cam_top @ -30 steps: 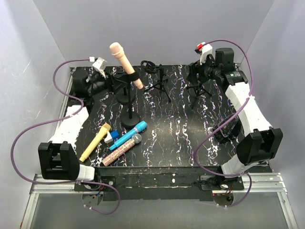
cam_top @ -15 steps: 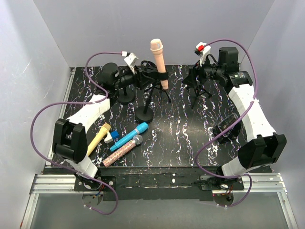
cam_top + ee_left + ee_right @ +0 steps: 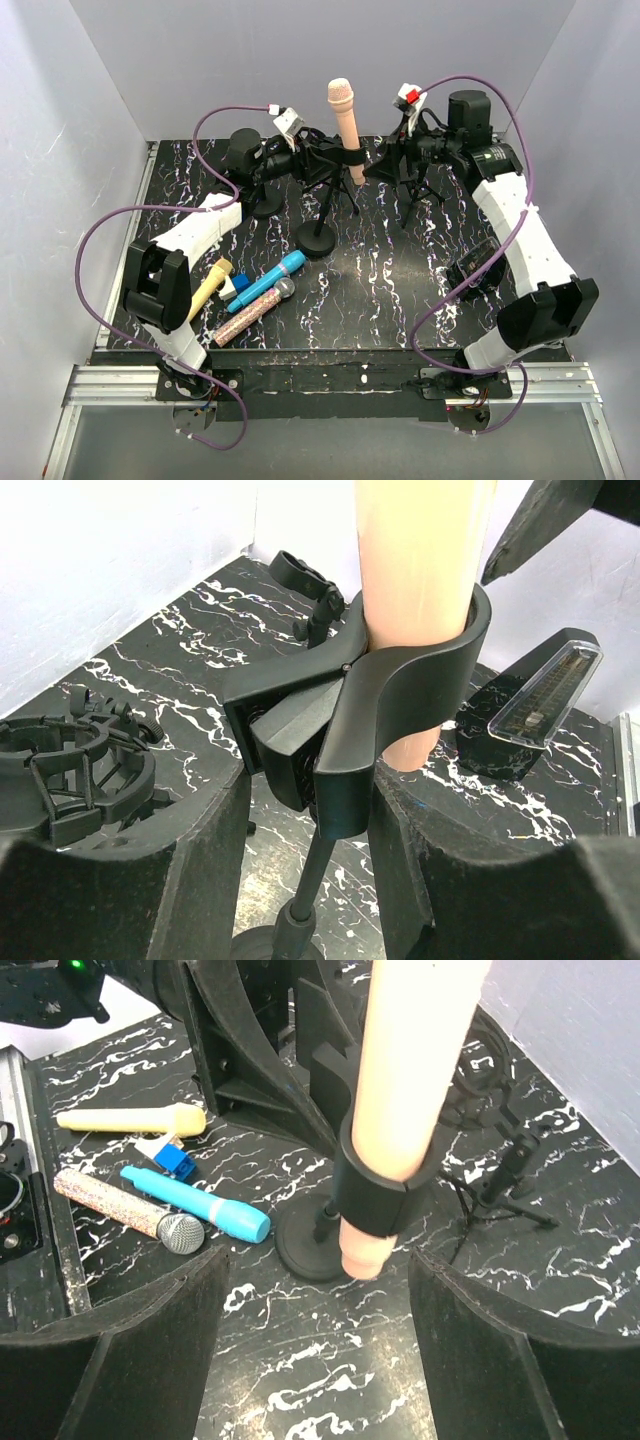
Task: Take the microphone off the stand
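Peach plastic fills both of my wrist feeds: the microphone (image 3: 343, 112) stands close to upright in the black clip (image 3: 420, 680) of the stand (image 3: 319, 238). It is toward 12 o'clock on the black marbled table (image 3: 400, 300), head up, with its tail poking out below the clip. My left gripper (image 3: 315, 815) reaches in from 9 o'clock and is clamped on the stand at the block just behind the clip. It has one finger on each side, and the pole drops between them. My right gripper (image 3: 318, 1265) sits at 3 o'clock of the microphone, spread wide and holding nothing, close to the barrel but apart from it. Around 8 o'clock on the table lie a yellow microphone (image 3: 205, 290), a blue microphone (image 3: 268, 282) and a glitter microphone (image 3: 248, 316) with a silver head. The blue and glitter ones lie side by side. A small tripod (image 3: 415, 195) stands at 1 o'clock under my right arm, and a shock mount (image 3: 80, 770) shows at the left of the left wrist feed.
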`<state>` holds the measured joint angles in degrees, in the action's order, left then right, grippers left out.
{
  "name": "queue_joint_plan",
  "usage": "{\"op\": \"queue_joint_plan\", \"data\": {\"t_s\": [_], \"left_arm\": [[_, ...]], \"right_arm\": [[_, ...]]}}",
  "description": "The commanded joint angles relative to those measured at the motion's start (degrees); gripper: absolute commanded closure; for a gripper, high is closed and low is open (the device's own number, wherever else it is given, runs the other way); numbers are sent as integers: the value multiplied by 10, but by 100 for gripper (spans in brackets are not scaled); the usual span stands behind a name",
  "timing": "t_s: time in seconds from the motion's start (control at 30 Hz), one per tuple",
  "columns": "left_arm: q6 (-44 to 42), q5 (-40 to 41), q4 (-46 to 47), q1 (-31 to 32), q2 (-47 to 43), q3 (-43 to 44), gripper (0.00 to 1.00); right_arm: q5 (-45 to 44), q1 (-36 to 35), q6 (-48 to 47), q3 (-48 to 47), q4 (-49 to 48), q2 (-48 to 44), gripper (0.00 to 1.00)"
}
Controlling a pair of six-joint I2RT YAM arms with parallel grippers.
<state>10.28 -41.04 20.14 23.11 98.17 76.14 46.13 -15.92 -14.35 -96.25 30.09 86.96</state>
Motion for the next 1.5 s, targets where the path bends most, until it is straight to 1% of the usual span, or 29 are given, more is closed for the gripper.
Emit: {"op": "queue_joint_plan", "data": {"t_s": [0.0, 0.1, 0.17, 0.27, 0.33, 0.4, 0.47, 0.53, 0.6, 0.67, 0.77, 0.8, 0.87, 0.93, 0.97, 1.1, 1.2, 1.23, 1.3, 1.4, 1.47], "left_arm": [[-10, 1, 21, 4, -32, 23, 79], [-23, -6, 4, 4, -43, 19, 75], [-32, -8, -14, 4, -52, 16, 68], [-60, -9, -51, 4, -69, 15, 65], [-74, -7, -80, 4, -79, 13, 63], [-87, 2, -104, 4, -91, 10, 62], [-101, 9, -134, 4, -102, 13, 58], [-138, 21, -179, 3, -117, 22, 52], [-168, 39, -245, -3, -137, 37, 44], [-188, 43, -285, -17, -159, 43, 33], [-199, 29, -314, -37, -188, 38, 21], [-204, 16, -323, -40, -193, 38, 20], [-217, -15, -345, -44, -196, 41, 18], [-209, -24, -339, -45, -195, 38, 18], [-207, -32, -336, -46, -193, 35, 18], [-199, -51, -298, -53, -183, 23, 19], [-184, -55, -263, -54, -178, 10, 20], [-180, -57, -256, -54, -178, 8, 20], [-172, -56, -244, -55, -179, 7, 20], [-164, -56, -244, -58, -182, 11, 20], [-175, -58, -260, -58, -185, 14, 19]], "right_arm": [[14, -19, 27, -37, -57, 31, 21], [6, -25, 29, -47, -75, 51, 21], [4, -30, 30, -46, -97, 60, 21], [0, -37, 39, -45, -143, 80, 22], [5, -46, 37, -54, -158, 97, 24], [19, -56, 36, -67, -167, 115, 31], [36, -67, 31, -81, -166, 131, 44], [55, -75, 14, -92, -152, 142, 57], [63, -78, -9, -97, -131, 143, 66], [70, -80, -29, -93, -117, 139, 69], [85, -79, -81, -86, -91, 132, 69], [91, -79, -92, -86, -86, 132, 69], [99, -81, -104, -90, -77, 134, 68], [106, -81, -104, -99, -72, 141, 66], [107, -82, -100, -104, -71, 146, 64], [97, -89, -75, -123, -79, 155, 34], [82, -97, -43, -132, -104, 151, 22], [78, -100, -31, -135, -112, 150, 20], [74, -104, -12, -147, -123, 151, 18], [66, -110, 4, -165, -135, 153, 17], [55, -114, 29, -171, -161, 155, 17]]}}
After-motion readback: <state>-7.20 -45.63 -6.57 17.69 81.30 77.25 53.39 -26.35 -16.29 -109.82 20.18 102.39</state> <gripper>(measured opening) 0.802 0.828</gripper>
